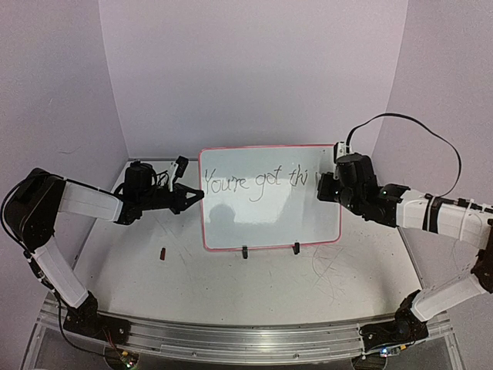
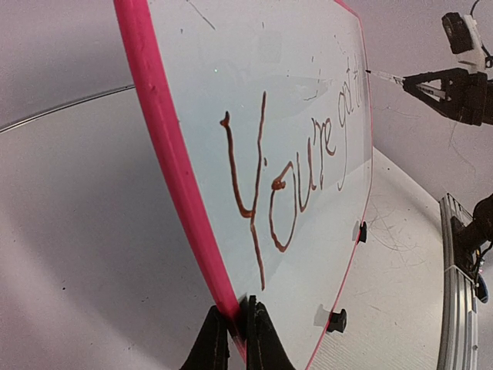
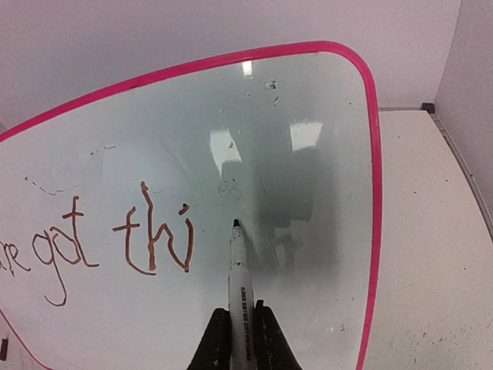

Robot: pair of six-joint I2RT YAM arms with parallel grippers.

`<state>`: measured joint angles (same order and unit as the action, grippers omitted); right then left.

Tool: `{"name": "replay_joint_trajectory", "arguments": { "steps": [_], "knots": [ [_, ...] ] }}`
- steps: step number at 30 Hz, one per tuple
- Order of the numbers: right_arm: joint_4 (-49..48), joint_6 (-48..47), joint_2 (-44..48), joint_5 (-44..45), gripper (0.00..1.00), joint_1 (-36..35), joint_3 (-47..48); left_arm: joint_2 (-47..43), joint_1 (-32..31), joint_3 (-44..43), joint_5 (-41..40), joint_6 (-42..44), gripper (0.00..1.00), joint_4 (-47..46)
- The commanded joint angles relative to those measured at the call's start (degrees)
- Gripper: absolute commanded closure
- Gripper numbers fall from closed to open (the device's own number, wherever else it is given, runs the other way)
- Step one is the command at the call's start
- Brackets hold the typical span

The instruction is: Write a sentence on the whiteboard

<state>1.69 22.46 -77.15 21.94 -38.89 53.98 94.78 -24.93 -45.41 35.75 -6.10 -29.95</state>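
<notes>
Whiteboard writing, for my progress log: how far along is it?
Done: the whiteboard carries the sentence as far as "You're got thi". In hand: the right gripper is shut on the marker, tip at the board just right of the "i", while the left gripper clamps the board's left edge. Left: the last word stops mid-word, so its ending is yet to be written.

- The whiteboard (image 1: 269, 223) carries one handwritten line, the sentence (image 1: 258, 183). In the top view it reads "You're got thi".
- The left wrist view shows the same line at a steep slant: "You're" is plain, and "got" can just be made out further along.
- The right wrist view shows "got thi", with "re" cut off at the left edge.
- The marker (image 3: 241, 297) has black print along its white barrel, too small to read.
</notes>
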Motion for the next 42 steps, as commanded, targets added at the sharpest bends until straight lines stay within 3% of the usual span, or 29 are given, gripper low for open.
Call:
{"name": "replay_joint_trajectory", "arguments": {
  "steps": [1, 42],
  "knots": [
    [-3.49, -1.05, -0.77, 1.50, 1.00, 0.42, 1.73, 0.81, -2.23, -1.09, -3.03, 4.79, 1.00, 3.27],
    [-3.86, -0.87, -2.46, -4.22, 1.00, 0.66, 0.60, 0.93, -2.23, -1.10, -3.12, 4.79, 1.00, 3.37]
  ]
}}
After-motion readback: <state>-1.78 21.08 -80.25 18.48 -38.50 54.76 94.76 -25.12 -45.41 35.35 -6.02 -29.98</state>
